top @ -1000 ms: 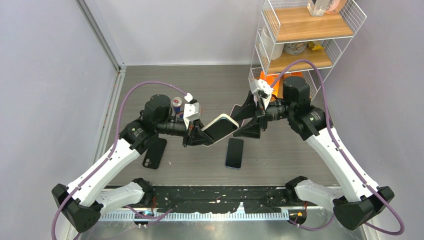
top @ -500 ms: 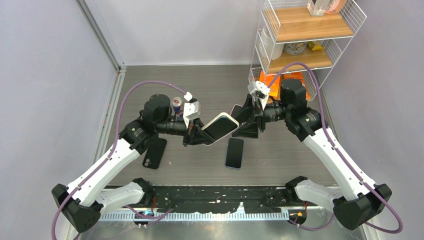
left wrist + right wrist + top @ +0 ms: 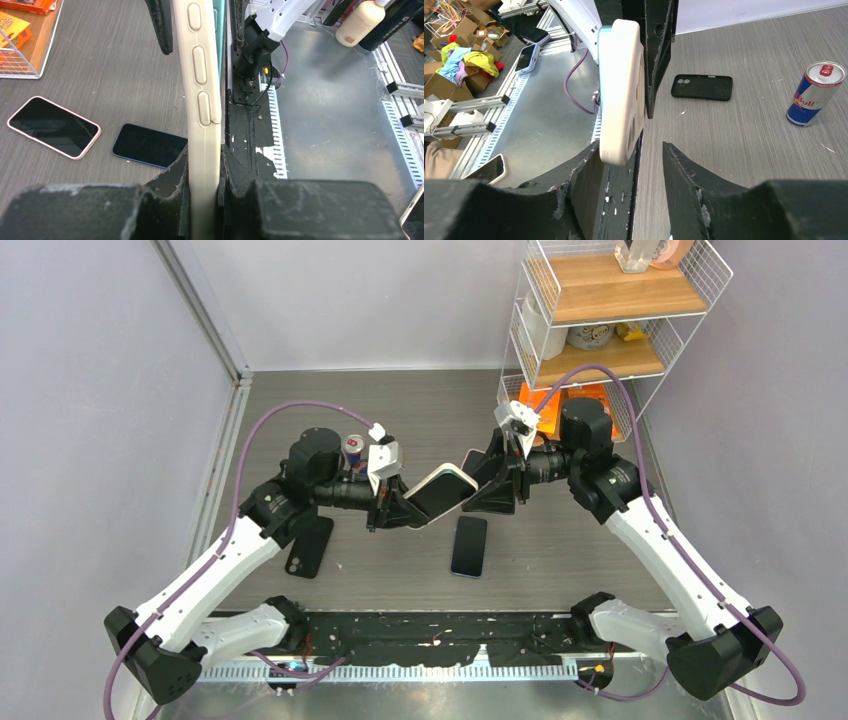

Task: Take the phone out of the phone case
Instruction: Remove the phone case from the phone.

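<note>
We see a grey wood-grain table (image 3: 420,410) in a pale-walled cell. The cream rubbery phone case (image 3: 202,75), dark-screened phone (image 3: 442,497) inside, is tilted in the air above mid-table. Left gripper (image 3: 205,170) clamps one end, and right gripper (image 3: 630,150) is spread around the other. The white wire shelf rack (image 3: 600,290) at back right holds a white bottle (image 3: 540,330).

Logged left arm (image 3: 215,570) and right arm (image 3: 670,540): white shells, black joints, purple cables (image 3: 300,407), white wrist mounts (image 3: 383,462). I saw right gripper (image 3: 630,146) fingers (image 3: 696,185) black, scuffed, chipped.
</note>
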You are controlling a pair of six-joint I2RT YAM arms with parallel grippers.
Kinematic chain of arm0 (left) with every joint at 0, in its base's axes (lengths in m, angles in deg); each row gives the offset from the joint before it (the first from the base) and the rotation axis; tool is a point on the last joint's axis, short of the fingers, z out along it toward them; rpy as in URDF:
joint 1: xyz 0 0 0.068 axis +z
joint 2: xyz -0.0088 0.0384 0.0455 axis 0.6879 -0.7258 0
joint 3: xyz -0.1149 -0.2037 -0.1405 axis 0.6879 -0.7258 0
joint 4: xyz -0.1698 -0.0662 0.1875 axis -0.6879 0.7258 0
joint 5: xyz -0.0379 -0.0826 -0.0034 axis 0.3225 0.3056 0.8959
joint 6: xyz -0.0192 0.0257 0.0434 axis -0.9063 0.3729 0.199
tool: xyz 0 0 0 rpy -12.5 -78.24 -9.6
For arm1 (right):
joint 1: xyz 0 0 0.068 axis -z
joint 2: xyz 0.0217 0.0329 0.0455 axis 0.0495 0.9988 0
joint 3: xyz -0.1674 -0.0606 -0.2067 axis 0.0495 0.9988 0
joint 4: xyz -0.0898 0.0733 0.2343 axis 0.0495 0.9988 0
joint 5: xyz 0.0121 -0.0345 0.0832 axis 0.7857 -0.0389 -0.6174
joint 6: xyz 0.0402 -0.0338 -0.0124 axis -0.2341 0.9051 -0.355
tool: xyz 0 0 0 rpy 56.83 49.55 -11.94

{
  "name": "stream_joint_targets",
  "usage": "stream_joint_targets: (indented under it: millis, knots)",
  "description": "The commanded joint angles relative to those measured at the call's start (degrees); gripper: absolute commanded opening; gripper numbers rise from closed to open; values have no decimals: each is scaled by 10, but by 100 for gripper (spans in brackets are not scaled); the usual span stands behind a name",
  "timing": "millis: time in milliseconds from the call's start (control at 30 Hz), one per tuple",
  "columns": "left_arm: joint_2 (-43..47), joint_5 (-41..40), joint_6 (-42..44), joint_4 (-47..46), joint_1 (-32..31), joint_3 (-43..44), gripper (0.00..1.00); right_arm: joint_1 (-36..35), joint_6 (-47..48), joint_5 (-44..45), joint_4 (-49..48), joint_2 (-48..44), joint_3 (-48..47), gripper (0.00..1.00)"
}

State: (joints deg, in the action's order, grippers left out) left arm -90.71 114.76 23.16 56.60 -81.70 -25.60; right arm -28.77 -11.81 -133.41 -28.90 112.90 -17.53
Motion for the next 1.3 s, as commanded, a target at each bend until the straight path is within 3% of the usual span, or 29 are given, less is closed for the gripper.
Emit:
stream_joint_targets:
  millis: [0, 167, 333, 433, 633, 967, 1267]
  knots:
    - [0, 1, 1, -50, 2, 11, 0, -5, -9, -9, -25, -3, 1, 51]
    - [-3, -1, 2, -49, 2, 12, 0, -7, -9, -9, -25, 0, 2, 40]
    - [-2, 0, 3, -45, 2, 14, 0, -8, -4, -11, -22, 1, 5, 16]
    - [0, 3, 14, -36, 2, 17, 0, -8, 7, -12, -15, -1, 6, 8]
    - [7, 41, 124, 36, 1, 26, 0, -9, 62, -17, 40, -4, -2, 5]
    - [13, 122, 364, 205, 1, 32, 0, -46, 303, 18, 254, 12, -57, 5]
    - [2, 144, 439, 258, -6, 28, 0, -74, 387, 38, 304, 13, -67, 5]
